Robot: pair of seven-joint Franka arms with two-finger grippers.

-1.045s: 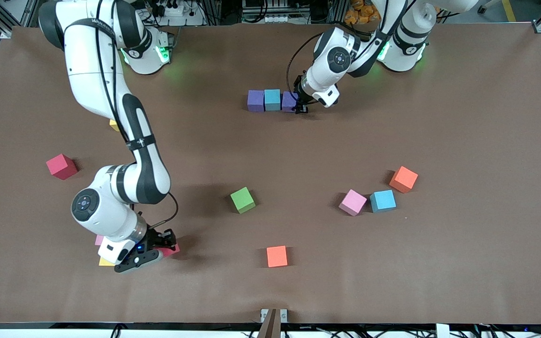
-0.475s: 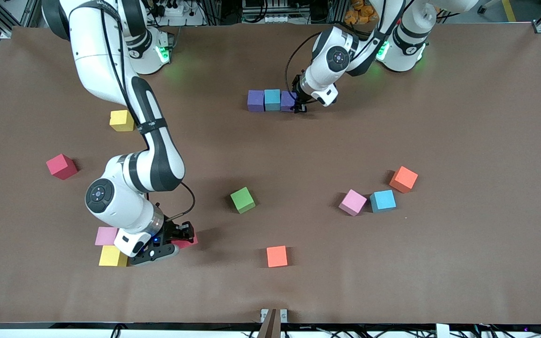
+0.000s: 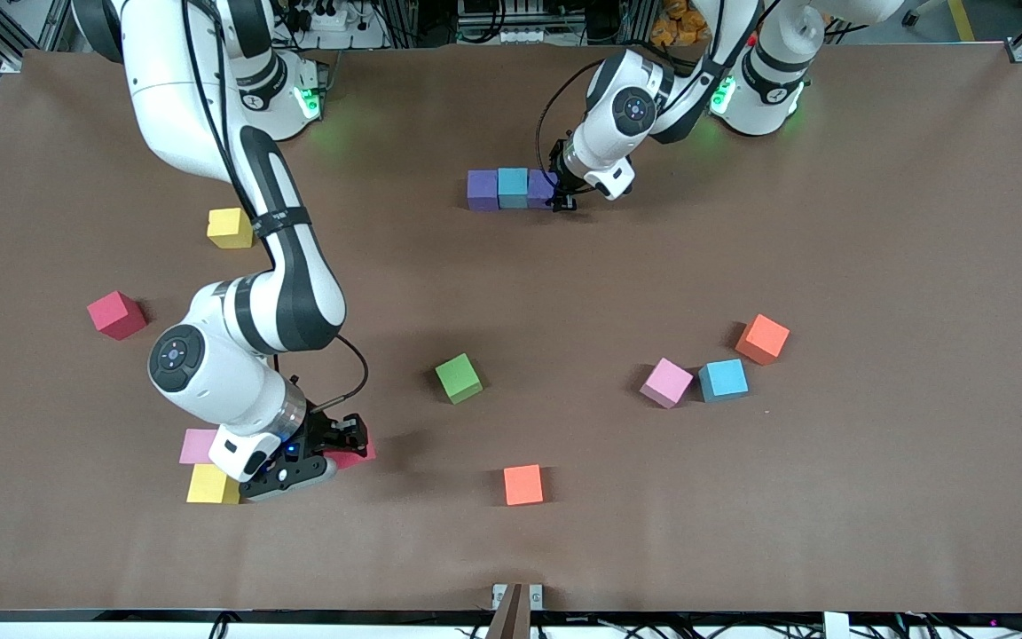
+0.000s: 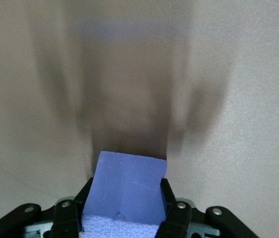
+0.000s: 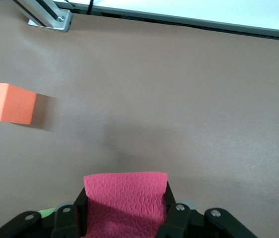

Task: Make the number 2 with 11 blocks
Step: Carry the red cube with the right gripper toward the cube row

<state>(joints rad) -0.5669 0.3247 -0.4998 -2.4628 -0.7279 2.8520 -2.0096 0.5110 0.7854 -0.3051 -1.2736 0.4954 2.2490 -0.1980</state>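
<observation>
Near the green matte cube (image 3: 459,378), toward the right arm's end, the right gripper (image 3: 344,441) clamps a red cube (image 5: 125,203). The left gripper (image 3: 562,191) grips a purple cube (image 4: 126,192) ending the three-block row (image 3: 511,188). No writing is legible.

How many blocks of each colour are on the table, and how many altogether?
purple blocks: 2
light blue blocks: 2
red blocks: 2
pink blocks: 2
orange blocks: 2
yellow blocks: 2
green blocks: 1
Total: 13
</observation>
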